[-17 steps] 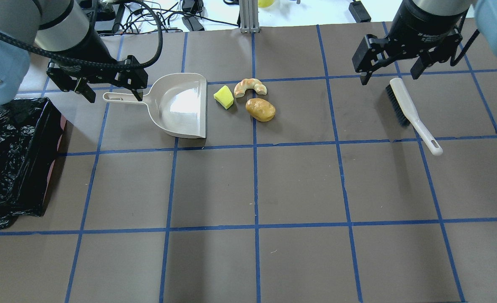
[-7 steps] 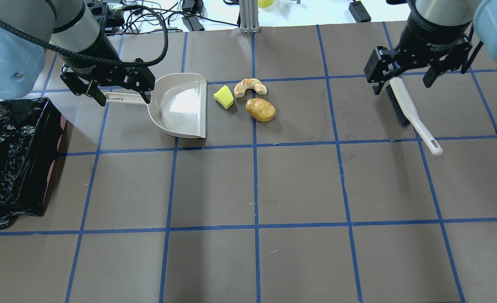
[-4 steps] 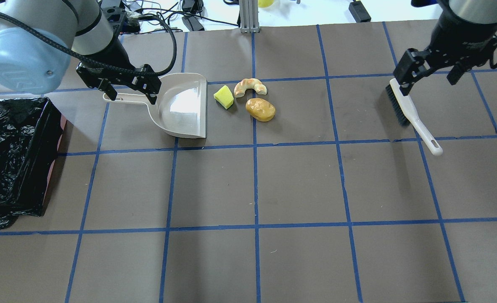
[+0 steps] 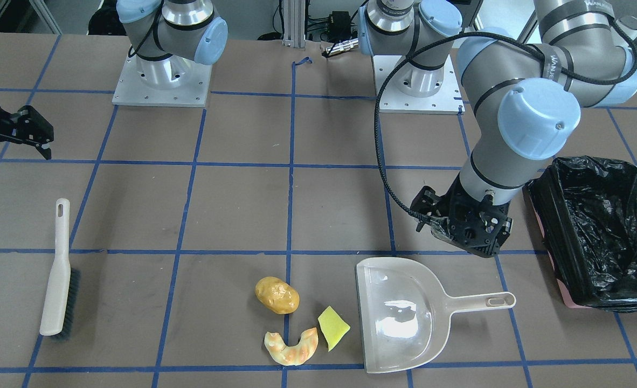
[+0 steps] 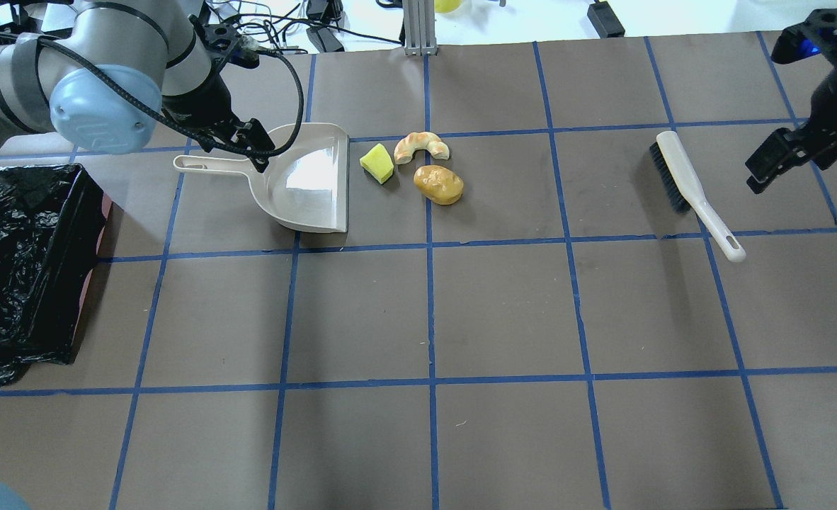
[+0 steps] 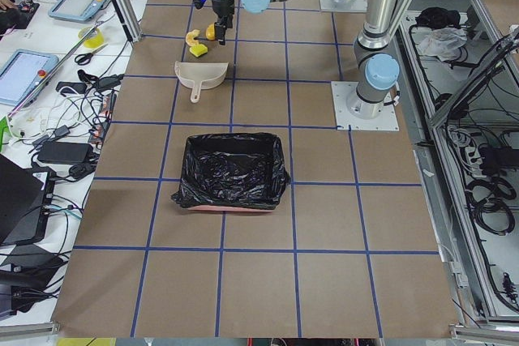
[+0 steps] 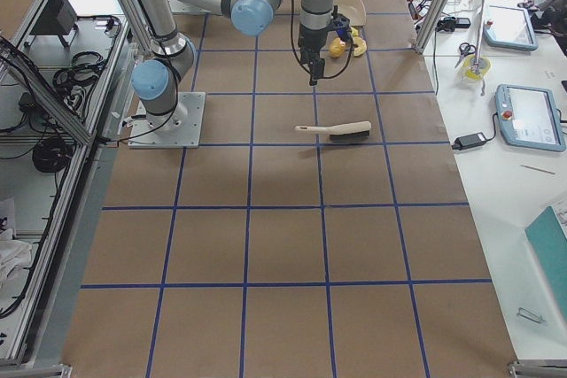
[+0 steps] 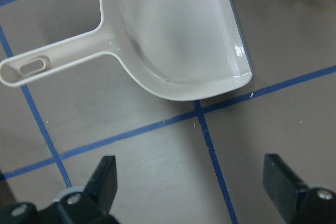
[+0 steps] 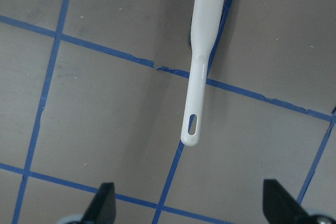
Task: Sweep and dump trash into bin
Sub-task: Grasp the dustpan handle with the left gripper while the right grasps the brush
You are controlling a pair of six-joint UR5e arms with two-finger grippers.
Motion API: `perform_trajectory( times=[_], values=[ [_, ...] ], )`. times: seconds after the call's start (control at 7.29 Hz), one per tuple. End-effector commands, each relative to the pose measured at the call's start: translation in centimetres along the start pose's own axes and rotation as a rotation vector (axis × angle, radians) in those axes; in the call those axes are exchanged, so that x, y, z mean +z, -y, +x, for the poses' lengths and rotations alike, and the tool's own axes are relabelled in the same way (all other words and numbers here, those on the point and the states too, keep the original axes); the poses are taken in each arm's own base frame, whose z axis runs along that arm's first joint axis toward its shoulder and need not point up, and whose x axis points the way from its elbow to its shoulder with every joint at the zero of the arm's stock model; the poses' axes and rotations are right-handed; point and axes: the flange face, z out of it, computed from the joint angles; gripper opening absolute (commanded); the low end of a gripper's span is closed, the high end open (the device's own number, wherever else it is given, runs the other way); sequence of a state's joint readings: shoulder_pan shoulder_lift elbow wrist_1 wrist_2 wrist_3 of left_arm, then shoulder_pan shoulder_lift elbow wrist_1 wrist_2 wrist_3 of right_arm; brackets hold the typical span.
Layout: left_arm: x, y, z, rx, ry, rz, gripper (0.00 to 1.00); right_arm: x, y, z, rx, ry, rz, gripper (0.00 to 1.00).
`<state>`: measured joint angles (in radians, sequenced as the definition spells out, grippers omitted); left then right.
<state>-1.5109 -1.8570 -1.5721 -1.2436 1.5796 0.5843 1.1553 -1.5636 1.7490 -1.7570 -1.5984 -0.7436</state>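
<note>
The trash lies in a cluster just off the dustpan's mouth: a golden-brown lump point(image 5: 438, 184), a curved croissant piece point(image 5: 422, 146) and a yellow wedge point(image 5: 377, 163). The bin point(image 5: 22, 262), lined with a black bag, stands at the table's left end. My left gripper point(image 4: 463, 230) hangs open high above the handle of the beige dustpan point(image 5: 305, 177) and holds nothing. In its wrist view both fingers point(image 8: 105, 179) are wide apart below the pan point(image 8: 178, 30). My right gripper point(image 5: 779, 159) is open and empty, to the right of the brush point(image 5: 682, 178). The brush handle point(image 9: 203, 56) shows ahead of its fingers.
Cables and boxes crowd the strip behind the mat at the far edge point(image 5: 298, 28). An aluminium post point(image 5: 418, 28) stands at the far middle. The brown mat with blue tape lines point(image 5: 433, 319) spreads toward the robot.
My left gripper has turned and come down toward the dustpan. My right gripper has swung right, from over the brush head to beside the brush. Trash, pan and brush have not moved.
</note>
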Motion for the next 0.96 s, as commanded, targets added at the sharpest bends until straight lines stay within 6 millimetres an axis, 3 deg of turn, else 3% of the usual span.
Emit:
perform_trajectory(
  times=[0.0, 0.27, 0.41, 0.82],
  values=[
    [2.9, -0.1, -5.1, 0.325, 0.013, 0.008, 1.00, 5.1, -1.0, 3.5, -0.008, 0.078, -0.003, 1.00],
    [5.6, 1.2, -6.8, 0.699, 0.061, 0.032, 1.00, 10.2, 0.9, 5.5, 0.040, 0.096, -0.039, 1.00],
    [6.9, 1.6, -7.2, 0.854, 0.063, 0.025, 1.00, 11.0, 1.2, 5.9, 0.042, 0.085, -0.038, 1.00],
    [11.1, 1.4, -9.1, 1.057, 0.015, -0.001, 1.00, 13.7, 2.7, 5.7, 0.128, 0.087, -0.051, 1.00]
  ],
)
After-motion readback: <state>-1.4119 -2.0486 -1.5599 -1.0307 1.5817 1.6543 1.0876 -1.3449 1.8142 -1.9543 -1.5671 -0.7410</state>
